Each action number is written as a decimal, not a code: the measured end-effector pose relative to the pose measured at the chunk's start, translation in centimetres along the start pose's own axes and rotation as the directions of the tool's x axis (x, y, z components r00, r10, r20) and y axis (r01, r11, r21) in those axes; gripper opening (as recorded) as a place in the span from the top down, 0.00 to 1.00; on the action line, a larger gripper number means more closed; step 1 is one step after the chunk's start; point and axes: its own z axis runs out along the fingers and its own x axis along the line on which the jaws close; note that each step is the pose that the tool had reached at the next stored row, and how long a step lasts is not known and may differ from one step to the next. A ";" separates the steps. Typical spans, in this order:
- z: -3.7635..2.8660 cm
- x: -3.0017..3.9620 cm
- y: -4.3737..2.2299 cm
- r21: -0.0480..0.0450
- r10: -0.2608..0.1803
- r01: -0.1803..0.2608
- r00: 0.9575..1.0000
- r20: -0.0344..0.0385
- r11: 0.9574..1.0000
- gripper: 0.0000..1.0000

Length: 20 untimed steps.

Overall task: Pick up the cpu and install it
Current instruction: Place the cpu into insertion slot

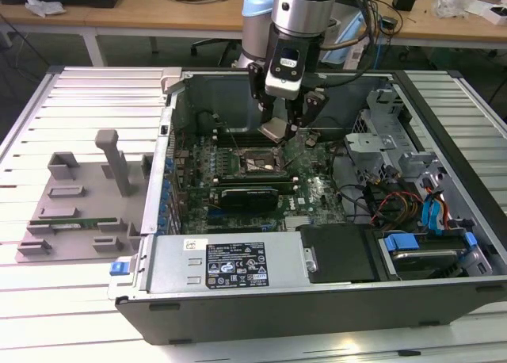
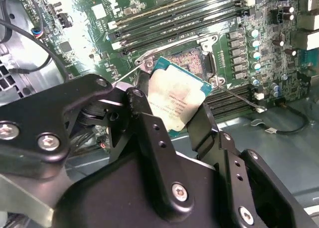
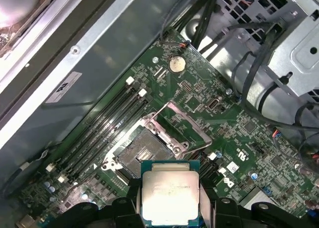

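Already done: cpu [image 3: 171, 195] picked up, clenched in the pincer [image 3: 171, 208].
Not yet: seated in the open socket [image 3: 143, 156] just below the pincer.

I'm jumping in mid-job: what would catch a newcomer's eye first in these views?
The gripper holds the silvery cpu, tilted, over the motherboard inside the open computer case. Close by sits the empty socket, its metal frame swung open. A grey tray lies outside the case, at the exterior view's left.
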 end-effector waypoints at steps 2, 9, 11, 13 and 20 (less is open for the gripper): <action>0.01 0.00 0.00 0.000 0.024 -0.024 1.000 -0.001 1.000 0.45; 0.03 0.00 0.00 0.002 0.111 -0.111 0.994 -0.005 0.994 0.45; 0.04 0.00 0.00 0.003 0.136 -0.136 0.991 -0.006 0.991 0.45; 0.04 0.00 0.00 0.003 0.149 -0.149 0.989 -0.006 0.989 0.45; 0.06 0.00 0.01 0.006 0.211 -0.211 0.978 -0.007 0.978 0.45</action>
